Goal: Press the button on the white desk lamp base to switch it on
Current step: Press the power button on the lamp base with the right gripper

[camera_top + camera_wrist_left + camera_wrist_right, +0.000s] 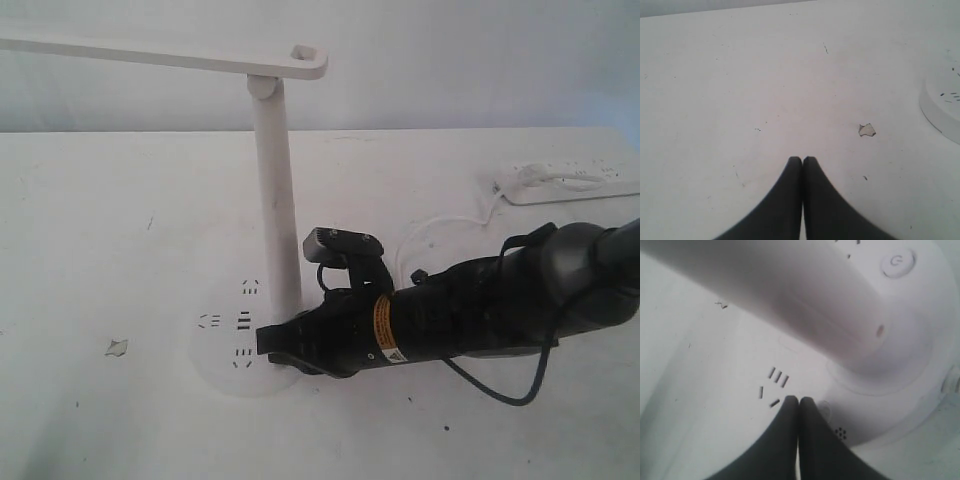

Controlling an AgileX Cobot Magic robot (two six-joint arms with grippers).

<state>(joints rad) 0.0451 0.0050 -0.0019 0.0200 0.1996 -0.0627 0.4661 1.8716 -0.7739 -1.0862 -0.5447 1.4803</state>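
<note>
White lamp base [225,375] sits on the white worktop [90,240], nearer the front edge than the back and roughly midway between the left and right edges. Its stem [275,200] rises from the disc to the flat lamp head [160,52], which reaches out toward the left edge.

The right gripper [266,342] comes in low from the right edge and lies over the disc just in front of the stem, its fingers pressed together with nothing between them. In the right wrist view the right gripper [799,401] ends just beside a set of dark socket slots [774,381]. Whether the tips touch the plastic cannot be told. The round button [896,261] with the power sign lies on the other side of the stem [790,295], well apart from the tips.

The left gripper [802,162] is also closed tight and empty over bare worktop, with the rim of the lamp base [940,112] near and a small chip [866,130] between the two.

A power strip [575,186] lies by the back right corner, its white cable [440,228] looping toward the lamp. The left half of the worktop is open apart from the chip [117,347].
</note>
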